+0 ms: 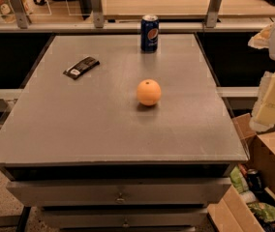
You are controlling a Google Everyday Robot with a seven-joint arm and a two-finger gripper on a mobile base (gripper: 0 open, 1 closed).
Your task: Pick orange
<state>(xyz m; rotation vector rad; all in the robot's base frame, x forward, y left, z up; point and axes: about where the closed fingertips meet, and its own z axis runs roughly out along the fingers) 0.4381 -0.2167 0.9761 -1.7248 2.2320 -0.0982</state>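
Observation:
The orange (148, 92) sits near the middle of the grey table top (79, 129), round with a small dark stem dimple on top. My gripper (273, 100) is at the right edge of the view, pale and blocky, beyond the table's right side and well apart from the orange. It holds nothing that I can see.
A blue Pepsi can (149, 33) stands upright at the back of the table, behind the orange. A flat black wrapper (81, 67) lies at the back left. An open cardboard box (263, 192) with cans and packets sits on the floor at the lower right. A railing with glass panels runs behind the table.

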